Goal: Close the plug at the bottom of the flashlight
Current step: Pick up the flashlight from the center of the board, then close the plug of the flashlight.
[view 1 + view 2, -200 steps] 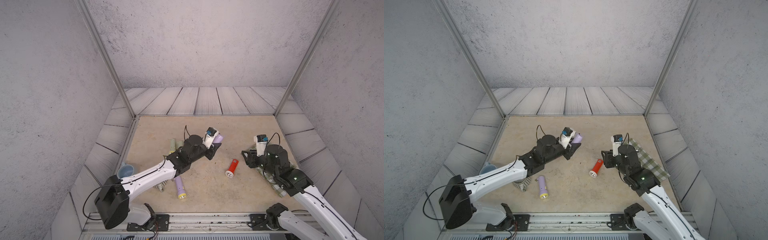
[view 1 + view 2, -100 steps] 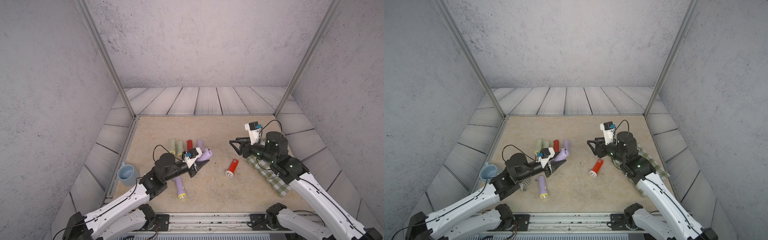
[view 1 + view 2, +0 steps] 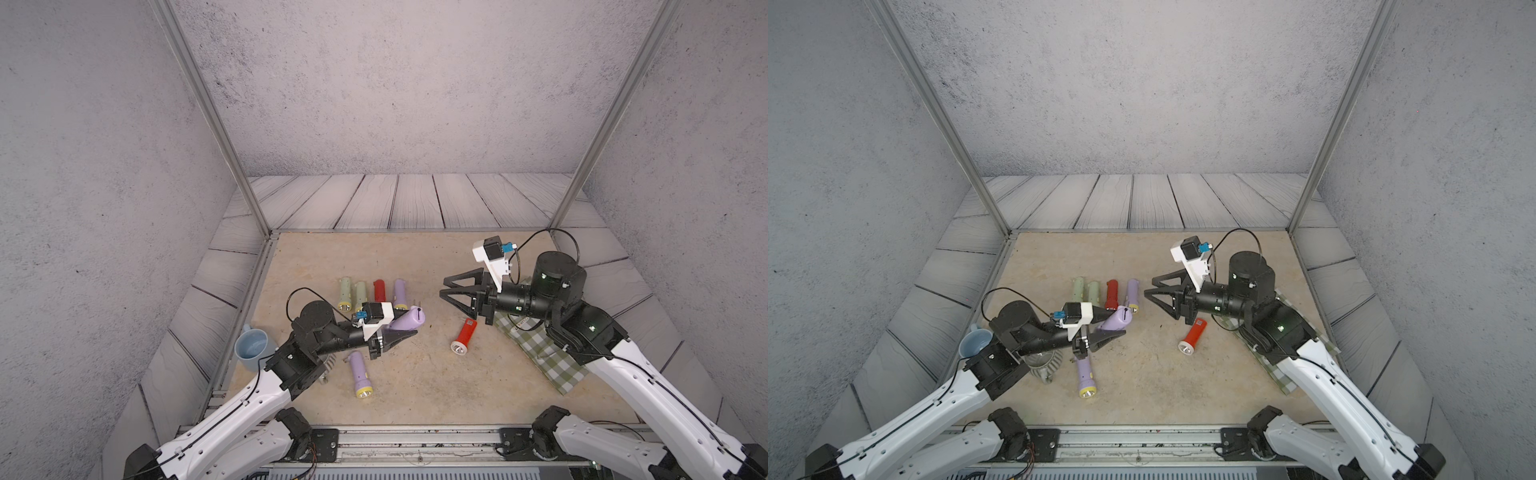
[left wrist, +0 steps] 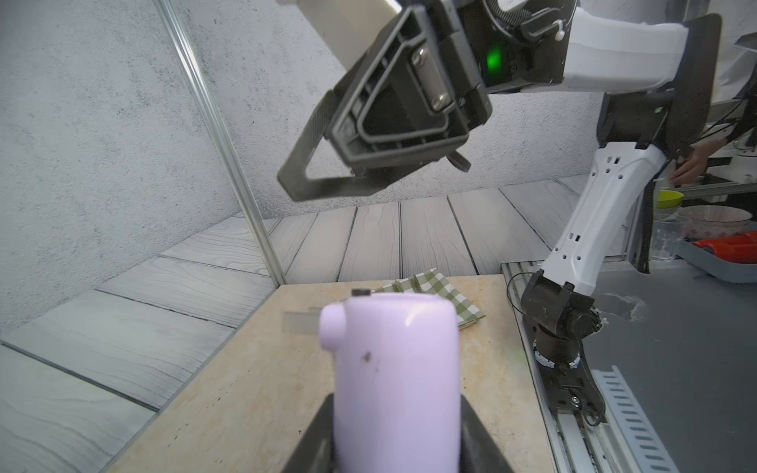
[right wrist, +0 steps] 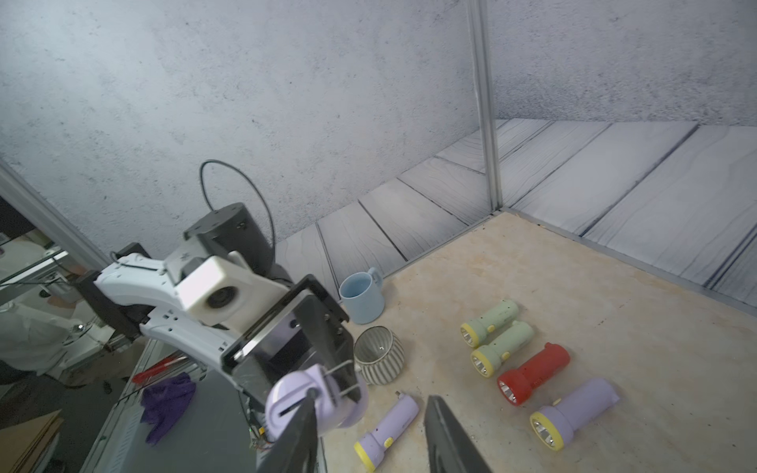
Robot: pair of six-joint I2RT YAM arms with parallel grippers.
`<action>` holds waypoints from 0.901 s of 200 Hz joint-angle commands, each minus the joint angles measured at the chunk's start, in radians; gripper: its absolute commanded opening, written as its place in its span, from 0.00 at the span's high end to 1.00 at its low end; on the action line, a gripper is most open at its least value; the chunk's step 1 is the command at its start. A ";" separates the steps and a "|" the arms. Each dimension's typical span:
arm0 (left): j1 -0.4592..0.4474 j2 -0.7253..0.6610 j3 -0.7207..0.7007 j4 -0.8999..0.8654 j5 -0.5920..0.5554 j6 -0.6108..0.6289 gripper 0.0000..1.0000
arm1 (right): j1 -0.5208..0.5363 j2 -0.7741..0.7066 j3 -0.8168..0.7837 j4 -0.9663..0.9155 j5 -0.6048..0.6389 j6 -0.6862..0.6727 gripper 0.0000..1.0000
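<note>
The left gripper point(image 3: 401, 328) is clamped on the head end of a flashlight point(image 3: 409, 319), lilac, held clear of the table point(image 3: 415, 395). Its butt points toward 2 o'clock in both top views. In the left wrist view the fingers point(image 4: 477, 440) press both flanks of the body point(image 4: 393, 368).

The plug point(image 5: 340, 379) is at that butt end. Its metal prongs stand out from the body, not folded in; they also show in the left wrist view point(image 4: 299, 321).

The right gripper point(image 3: 443, 286) hangs in the air at 2 o'clock from the butt, near it but apart. Its jaws are spread and hold nothing, and their tips face the flashlight. In the right wrist view one finger point(image 5: 295, 434) overlaps the butt point(image 5: 303, 405); whether they touch cannot be told there.

At 12 o'clock from the left gripper a row of four point(image 3: 370, 293) lies on the table: two green, one red, one lilac, side by side. At 7 o'clock lies a lilac spare point(image 3: 359, 372) with its yellow head toward the robot. At 3 o'clock lies a red spare point(image 3: 464, 336).

At 9 o'clock a blue mug point(image 3: 251, 349) stands at the table's edge, with a ribbed cup point(image 3: 1044, 365) just beside it under the left arm. A checked cloth point(image 3: 548, 357) lies under the right arm at 4 o'clock.
</note>
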 commanded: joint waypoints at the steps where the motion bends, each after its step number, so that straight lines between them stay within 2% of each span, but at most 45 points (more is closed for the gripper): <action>1: 0.032 0.022 0.046 0.043 0.123 -0.040 1.00 | 0.087 -0.007 0.077 -0.208 0.176 -0.208 0.57; 37: 0.069 0.060 0.083 0.035 0.202 -0.055 1.00 | 0.158 0.005 0.138 -0.318 0.292 -0.307 0.55; 106: 0.092 0.098 0.109 0.030 0.246 -0.064 1.00 | 0.323 0.091 0.211 -0.387 0.519 -0.421 0.47; 180: 0.107 0.122 0.109 0.048 0.287 -0.074 1.00 | 0.370 0.164 0.282 -0.416 0.606 -0.463 0.50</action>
